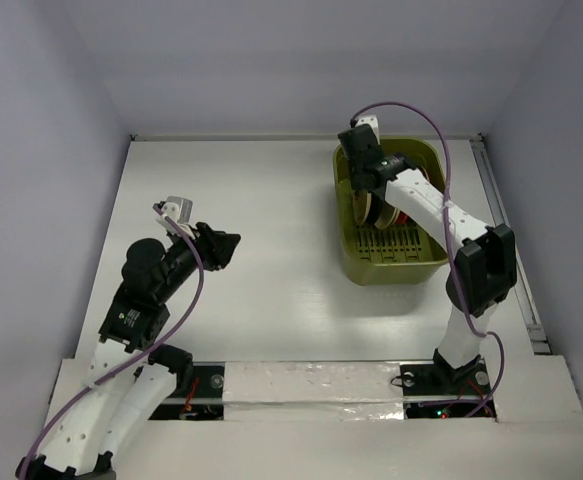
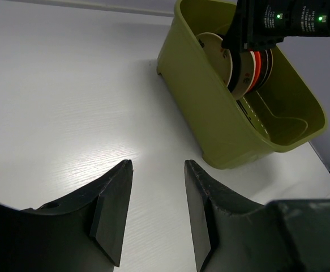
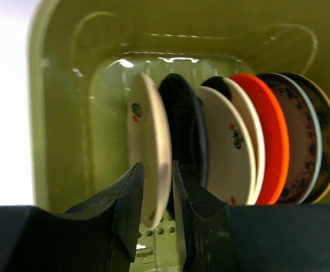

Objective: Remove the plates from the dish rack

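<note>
— Pale walls close round a white bench [image 1: 251, 200]. Where's the work?
— Toward the far right corner. An olive-green rectangular plastic dish rack [image 1: 391, 265] sits there. The small round flat plates [image 3: 227, 153] stand on edge inside it, packed face to face. None is out on the bench yet.
— Which step, then?
— The first pick, by my reading. The right fingers [image 3: 128, 209] are down inside the rack and parted a little, one on each side of the rim of the end beige plate [image 3: 148, 130]. I cannot tell whether they touch it.
— And the left fingers [image 2: 111, 204]?
— Spread and holding nothing, over bare bench toward the left edge, well apart from the rack.
— Next move?
— Probably a close on that rim, then a straight lift clear of the rack. It should not drag the black plate [image 3: 181, 124] just beside it.
— How do the others look?
— Behind the black one comes another beige plate with small dark marks. Then there is a glossy orange-red plate [image 3: 269, 141] and a dark-patterned brown plate [image 3: 300, 147] with a pale blue rim toward the other end of the row. All of them are upright.
</note>
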Controlling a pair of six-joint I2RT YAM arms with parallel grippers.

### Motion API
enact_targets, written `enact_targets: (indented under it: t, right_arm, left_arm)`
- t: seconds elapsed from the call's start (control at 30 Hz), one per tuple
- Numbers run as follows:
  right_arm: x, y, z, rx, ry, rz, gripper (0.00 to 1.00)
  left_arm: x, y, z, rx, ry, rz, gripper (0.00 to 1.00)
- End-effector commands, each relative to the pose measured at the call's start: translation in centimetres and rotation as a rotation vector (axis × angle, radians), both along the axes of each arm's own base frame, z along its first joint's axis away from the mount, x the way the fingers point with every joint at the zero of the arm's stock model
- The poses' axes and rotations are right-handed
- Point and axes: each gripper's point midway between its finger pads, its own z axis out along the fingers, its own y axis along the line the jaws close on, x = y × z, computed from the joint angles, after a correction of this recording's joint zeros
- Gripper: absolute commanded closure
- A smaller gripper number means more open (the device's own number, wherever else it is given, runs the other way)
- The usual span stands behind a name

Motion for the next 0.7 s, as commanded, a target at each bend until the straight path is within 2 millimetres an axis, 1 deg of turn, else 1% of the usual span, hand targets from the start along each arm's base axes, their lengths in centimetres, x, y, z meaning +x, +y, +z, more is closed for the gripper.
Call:
enact_targets:
  t: [0.0,0.27,0.3,0.43,0.5,0.53,0.67]
  right_arm:
    - [1.0,-1.5,1.8,-0.047,-0.050,-0.059,0.67]
    - [1.4,-1.7,0.6,-0.086,-0.029,-0.077,0.69]
    - [1.6,-2.1,0.2,-0.091,-0.021,-0.086,0.70]
    - [1.8,-2.0,-0.5,-0.099,-0.010,-0.085,0.75]
    - [1.9,-2.1,-0.4,-0.104,-0.012,-0.089,0.78]
    - [1.9,-2.1,-0.4,-0.107,-0.009,-0.091,0.82]
    - [1.8,-2.5,0.9,-0.111,-0.036,-0.104,0.89]
  left_arm:
    - [0.1,-0.3,1.5,-0.023,-0.058,-0.024,0.61]
    - [0.2,0.1,1.8,-0.025,-0.071,-0.011,0.61]
    - [0.1,0.2,1.8,-0.026,-0.072,-0.009,0.61]
    - [0.1,0.2,1.8,-0.026,-0.074,-0.010,0.61]
    - [0.0,0.1,1.8,-0.026,-0.074,-0.015,0.61]
    - [0.0,0.1,1.8,-0.026,-0.074,-0.015,0.61]
    - [-0.1,0.2,2.1,-0.029,-0.085,-0.012,0.61]
